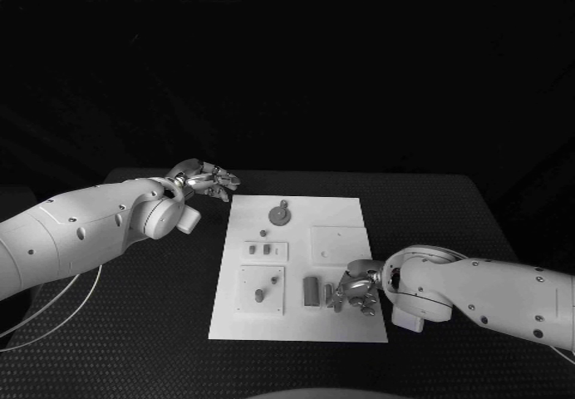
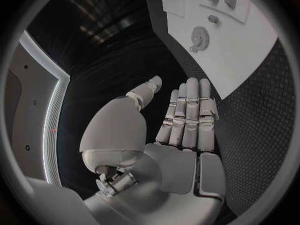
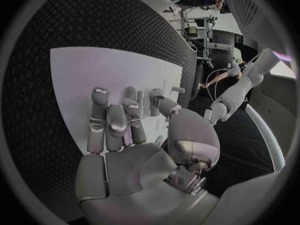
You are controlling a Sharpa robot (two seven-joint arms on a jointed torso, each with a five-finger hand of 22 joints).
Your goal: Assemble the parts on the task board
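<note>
Black table (image 1: 144,341) under us, dark all around, and we see the white task board (image 1: 300,328) lying in the middle of it, long side running near to far.

Our left arm (image 1: 84,233) reaches in to the far-left corner of the board. Its left hand (image 1: 206,179) hovers just off the board's edge over the table, and in the left wrist view that hand (image 2: 181,125) is flat, fingers straight and side by side, thumb apart, nothing in it.

Our right arm (image 1: 491,295) comes in low at the near right. The right hand (image 1: 357,291) is down over the near part of the board, fingers (image 3: 115,127) bent and pointing down at the white surface; we can't tell whether it has hold of a part or only rests beside one.

Now the small stuff. A round gear-like part (image 1: 279,216) lies flat at the far middle of the board. Nearer, two small blocks (image 1: 262,248) sit on a raised tile at the left. At the near left, another tile (image 1: 262,291) carries two little pieces. An upright bar part (image 1: 312,291) stands just left of the right hand's fingers.
</note>
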